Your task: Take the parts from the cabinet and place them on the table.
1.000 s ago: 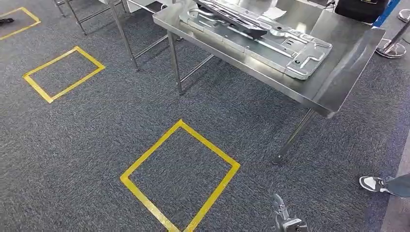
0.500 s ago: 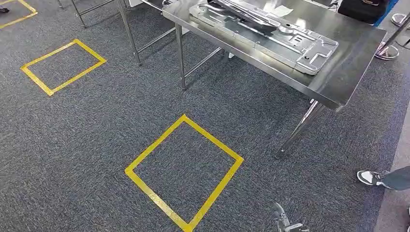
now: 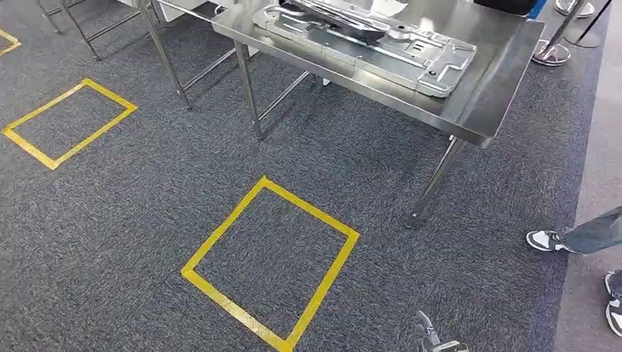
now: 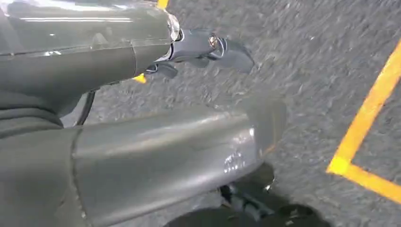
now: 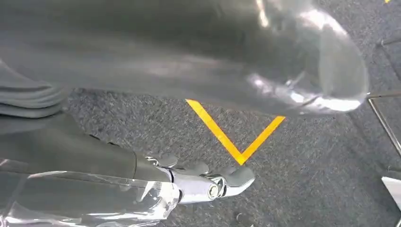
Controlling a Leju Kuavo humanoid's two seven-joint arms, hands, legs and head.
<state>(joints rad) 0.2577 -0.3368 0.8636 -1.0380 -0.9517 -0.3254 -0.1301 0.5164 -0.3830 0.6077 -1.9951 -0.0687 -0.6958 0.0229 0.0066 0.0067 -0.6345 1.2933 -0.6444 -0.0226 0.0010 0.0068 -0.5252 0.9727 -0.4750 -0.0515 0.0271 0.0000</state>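
A long pressed-metal panel (image 3: 381, 45) lies on the steel table (image 3: 488, 103) ahead of me, with a darker metal part (image 3: 341, 16) resting on top of it. The cabinet is outside these views. My right hand (image 3: 433, 340) hangs low at the bottom edge of the head view, well short of the table. In the right wrist view the right hand (image 5: 189, 56) holds nothing, its fingers (image 5: 208, 185) stretched out apart from the thumb over the carpet. My left hand (image 4: 161, 151) is likewise empty, fingers (image 4: 208, 47) extended away from the thumb above the carpet.
A yellow tape square (image 3: 224, 225) marks the grey carpet in front of me, another (image 3: 110, 94) lies to the left. A person's shoes (image 3: 546, 240) stand at the right. A second table's legs (image 3: 165, 59) and a stanchion base (image 3: 550, 53) are further back.
The whole picture has shifted, so the camera moved: the table now sits further left and higher in the head view. A second shoe has come in at the right edge.
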